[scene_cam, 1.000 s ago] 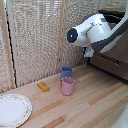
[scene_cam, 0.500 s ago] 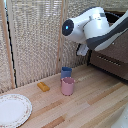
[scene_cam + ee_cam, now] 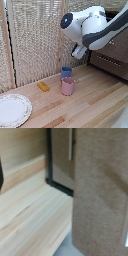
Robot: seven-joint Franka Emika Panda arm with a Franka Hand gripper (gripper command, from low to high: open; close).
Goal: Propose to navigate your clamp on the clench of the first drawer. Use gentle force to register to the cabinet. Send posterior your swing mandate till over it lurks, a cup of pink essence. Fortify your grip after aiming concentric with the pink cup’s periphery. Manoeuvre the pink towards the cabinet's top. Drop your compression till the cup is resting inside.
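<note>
The clamp shows below the arm's bulk in the exterior view; the cabinet [image 3: 111,59] runs off frame; the wrist view is blurred.

No readable text, labels, brand names, numbers or signs appear in either view. The surfaces that show carry no lettering that can be made out, and the wrist view is too blurred to reveal any fine print.
</note>
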